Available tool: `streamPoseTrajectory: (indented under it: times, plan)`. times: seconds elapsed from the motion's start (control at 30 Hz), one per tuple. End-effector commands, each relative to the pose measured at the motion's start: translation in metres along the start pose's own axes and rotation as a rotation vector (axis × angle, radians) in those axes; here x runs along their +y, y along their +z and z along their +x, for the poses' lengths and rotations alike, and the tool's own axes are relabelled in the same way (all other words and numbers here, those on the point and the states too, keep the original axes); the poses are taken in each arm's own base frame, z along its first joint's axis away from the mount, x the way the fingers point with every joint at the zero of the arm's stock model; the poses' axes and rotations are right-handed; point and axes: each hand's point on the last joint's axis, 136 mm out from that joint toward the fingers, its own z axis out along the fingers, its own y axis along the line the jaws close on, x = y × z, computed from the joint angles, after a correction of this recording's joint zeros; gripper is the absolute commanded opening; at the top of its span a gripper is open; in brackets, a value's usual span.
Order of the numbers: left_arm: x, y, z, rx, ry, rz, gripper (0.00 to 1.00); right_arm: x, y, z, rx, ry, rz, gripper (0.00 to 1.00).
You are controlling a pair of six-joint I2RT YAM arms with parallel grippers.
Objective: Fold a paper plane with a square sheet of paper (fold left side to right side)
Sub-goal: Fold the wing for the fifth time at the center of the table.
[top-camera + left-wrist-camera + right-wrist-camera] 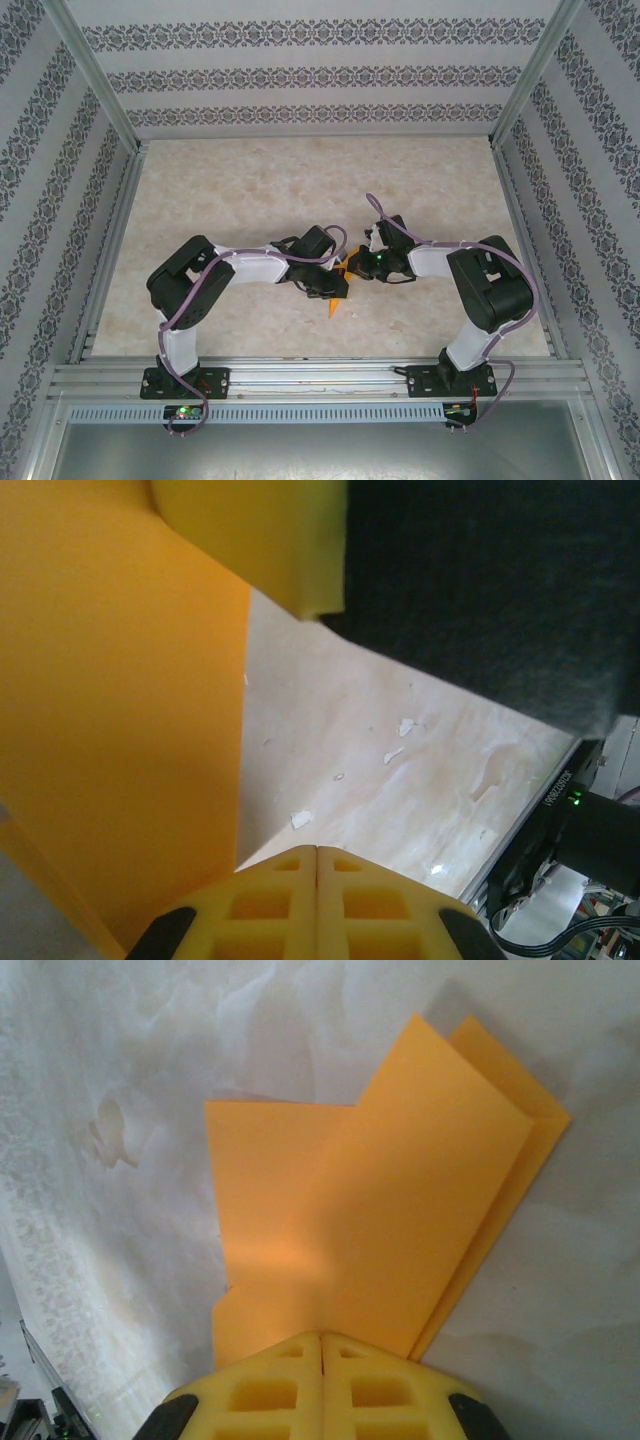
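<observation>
Orange paper (pixel 400 1220), folded into layered flaps, lies mid-table just ahead of the 2 arm bases (pixel 183 382). Left gripper (pixel 317 865) and right gripper (pixel 321 1350) meet over it, both closed, the right's tips on its edge. Bare tabletop (pixel 300 190) stretches beyond to the patterned back wall (pixel 310 75).

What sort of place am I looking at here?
Probably a robot test booth in a lab: a table boxed in by an aluminium frame and patterned walls, with a left arm and a right arm bolted at its near edge.
</observation>
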Motion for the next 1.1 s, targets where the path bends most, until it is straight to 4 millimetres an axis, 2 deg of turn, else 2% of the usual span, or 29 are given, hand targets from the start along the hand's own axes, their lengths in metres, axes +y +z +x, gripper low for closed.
streamPoseTrajectory:
  times: [0.0, 0.3, 0.63, 1.07]
  plan:
    - [0.005, 0.002, -0.005, -0.003, 0.026, -0.01, 0.0, -0.059, 0.009, 0.03, 0.072, 0.078, 0.201, 0.0]
    - [0.021, 0.008, 0.009, 0.025, 0.004, -0.03, 0.0, -0.067, 0.009, 0.032, 0.083, 0.077, 0.241, 0.0]
    - [0.03, 0.001, 0.035, 0.067, 0.034, -0.016, 0.0, -0.073, 0.007, 0.031, 0.09, 0.084, 0.257, 0.0]
    - [0.035, -0.012, 0.06, 0.089, 0.093, -0.003, 0.0, -0.075, 0.005, 0.032, 0.097, 0.085, 0.267, 0.0]
